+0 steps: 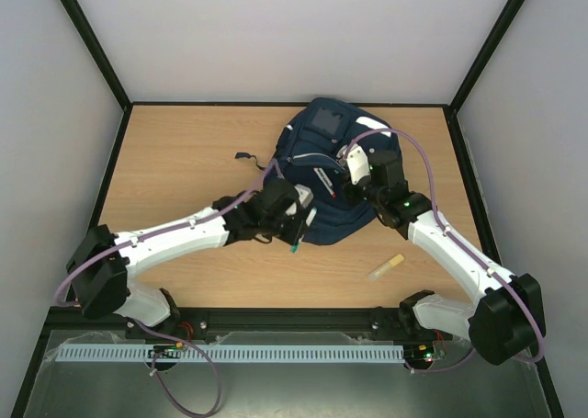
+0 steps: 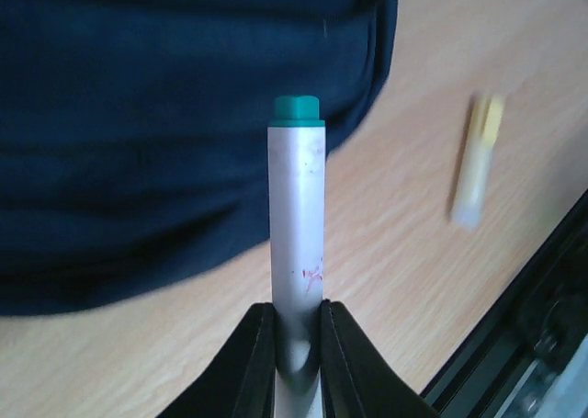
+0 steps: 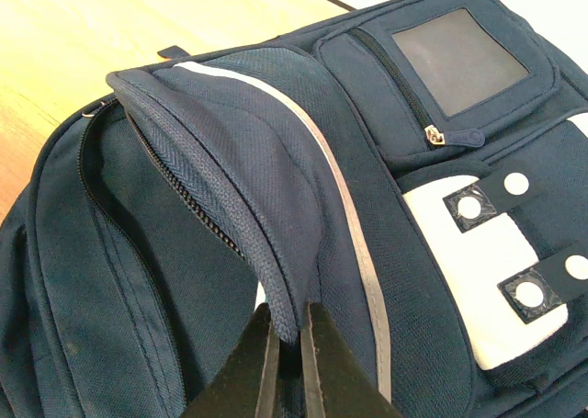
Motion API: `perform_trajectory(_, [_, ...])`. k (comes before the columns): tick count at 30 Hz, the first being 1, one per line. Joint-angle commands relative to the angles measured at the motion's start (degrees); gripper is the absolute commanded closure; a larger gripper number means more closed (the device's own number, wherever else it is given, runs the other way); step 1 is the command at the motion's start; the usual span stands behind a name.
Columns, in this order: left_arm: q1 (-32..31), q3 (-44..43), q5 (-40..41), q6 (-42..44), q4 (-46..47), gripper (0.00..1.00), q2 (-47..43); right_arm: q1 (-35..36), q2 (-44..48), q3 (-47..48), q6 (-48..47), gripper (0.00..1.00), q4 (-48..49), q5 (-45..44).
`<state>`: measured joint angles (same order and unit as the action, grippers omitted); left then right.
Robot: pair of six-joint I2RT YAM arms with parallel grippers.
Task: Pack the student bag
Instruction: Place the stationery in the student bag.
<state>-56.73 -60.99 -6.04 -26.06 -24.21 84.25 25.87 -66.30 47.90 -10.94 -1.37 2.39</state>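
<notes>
While the left jaws are clamped on the lower barrel of a grey marker (image 2: pixel 296 207) with a green cap, its capped end standing out over the near edge of the student bag (image 1: pixel 317 152), the right jaws are closed on the hem of the bag's front flap (image 3: pixel 248 152), lifting it so that the zipped mouth gapes beneath. That pinch takes only a thin fold of cloth, so a tug or a sag in the fabric would likely let the flap slide free and the opening fall shut. The marker is gripped near one end with most of its length unsupported; if the cap catches on the fabric on its way to the mouth, it would probably pivot between the jaws or be knocked out. Both wrists sit close together over the bag, so a careless path for the left arm risks striking the right one and jerking the flap. The bag is soft and lies loose at the far middle of the desk (image 1: pixel 184 152), so a push from either arm could shift it. A yellow stick (image 1: pixel 387 267) lies on the desk just beside the right forearm, where a sweep could send it rolling. Counted: one bag, two markers, one yellow stick, two arms.
</notes>
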Motion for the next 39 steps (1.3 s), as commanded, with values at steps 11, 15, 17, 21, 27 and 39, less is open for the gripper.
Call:
perform_trajectory(11, [14.0, 1.7, -9.3, -25.6, 25.6, 0.98, 4.1, -0.6, 2.1, -0.4, 0.1, 0.99, 2.9, -0.3])
perform_trajectory(15, [15.3, 3.4, -9.5, -31.3, 31.5, 0.98, 6.2, -0.6, 2.1, -0.4, 0.1, 0.99, 2.9, -0.3])
perform_trajectory(17, [15.4, 2.7, -9.9, -33.0, 32.6, 0.98, 7.9, -0.6, 2.0, -0.4, 0.1, 0.99, 3.0, -0.1])
perform_trajectory(21, [15.4, 1.1, -9.1, -35.6, 34.5, 0.98, 11.0, -0.6, 1.8, -0.4, 0.0, 0.99, 2.9, 0.1])
perform_trajectory(27, [15.5, -0.4, -6.6, -42.0, 39.6, 0.98, 15.3, -0.6, 1.6, -0.4, 0.0, 0.99, 2.9, 0.2])
perform_trajectory(39, [15.2, -7.5, -2.0, -48.7, 44.3, 0.98, 24.0, -0.6, 1.0, -0.2, -0.1, 0.99, 2.7, 0.6])
